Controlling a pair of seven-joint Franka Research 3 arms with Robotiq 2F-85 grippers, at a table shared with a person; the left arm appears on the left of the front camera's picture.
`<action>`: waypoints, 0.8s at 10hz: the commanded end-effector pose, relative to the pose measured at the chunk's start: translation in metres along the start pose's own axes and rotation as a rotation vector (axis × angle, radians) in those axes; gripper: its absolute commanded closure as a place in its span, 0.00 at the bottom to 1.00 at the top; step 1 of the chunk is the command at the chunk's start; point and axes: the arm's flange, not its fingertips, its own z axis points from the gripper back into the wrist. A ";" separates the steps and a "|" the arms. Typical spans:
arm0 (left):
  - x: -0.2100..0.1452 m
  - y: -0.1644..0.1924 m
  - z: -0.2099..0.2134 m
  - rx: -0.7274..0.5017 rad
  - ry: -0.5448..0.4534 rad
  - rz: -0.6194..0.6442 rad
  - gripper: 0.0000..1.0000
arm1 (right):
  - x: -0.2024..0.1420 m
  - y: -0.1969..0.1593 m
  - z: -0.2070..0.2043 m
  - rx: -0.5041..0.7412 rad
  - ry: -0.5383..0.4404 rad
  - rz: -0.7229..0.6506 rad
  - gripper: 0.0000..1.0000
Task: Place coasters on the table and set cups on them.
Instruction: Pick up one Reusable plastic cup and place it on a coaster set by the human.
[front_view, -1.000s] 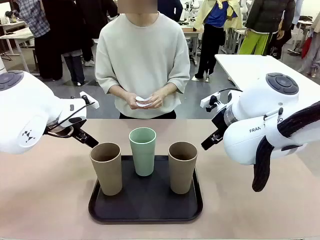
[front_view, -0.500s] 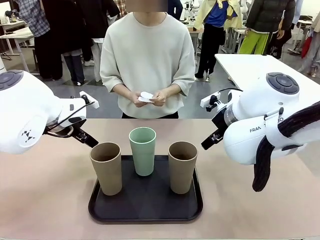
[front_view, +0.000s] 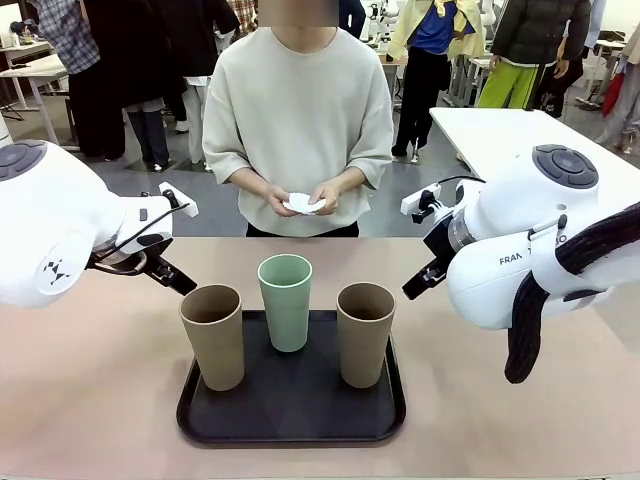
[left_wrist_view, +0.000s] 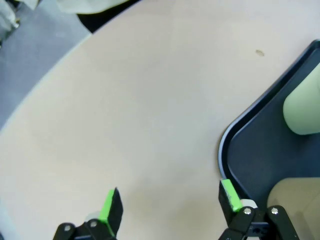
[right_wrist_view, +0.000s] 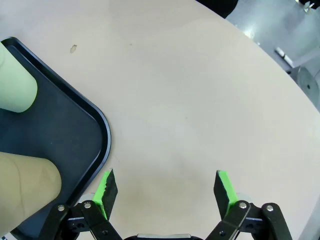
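Observation:
Three cups stand upright on a black tray (front_view: 290, 415): a tan one (front_view: 213, 336) at the left, a mint green one (front_view: 285, 301) in the middle, another tan one (front_view: 364, 333) at the right. Across the beige table (front_view: 90, 400), a person holds white coasters (front_view: 303, 204) in both hands at waist height. My left gripper (left_wrist_view: 167, 202) hovers open above bare tabletop beside the tray's corner (left_wrist_view: 225, 145). My right gripper (right_wrist_view: 164, 190) also hangs open over bare table, with the tray (right_wrist_view: 95, 125) and the cups (right_wrist_view: 17, 90) to its left.
A white rectangular table (front_view: 500, 135) stands at the back right. Other people stand farther off behind the person. Both arms flank the tray, left arm (front_view: 60, 230) and right arm (front_view: 530, 250).
The person's hands have shifted the coasters a little lower and to the right. Neither arm has moved.

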 end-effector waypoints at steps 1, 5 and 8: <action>0.000 0.000 0.000 0.000 0.000 0.000 0.00 | 0.000 0.000 0.000 0.000 0.000 0.000 0.00; 0.000 0.000 0.000 0.000 0.000 0.000 0.00 | 0.000 0.000 0.000 0.000 0.000 0.000 0.00; -0.003 0.012 0.094 -0.017 0.036 -0.017 0.00 | 0.019 0.014 0.068 -0.060 0.098 -0.044 0.00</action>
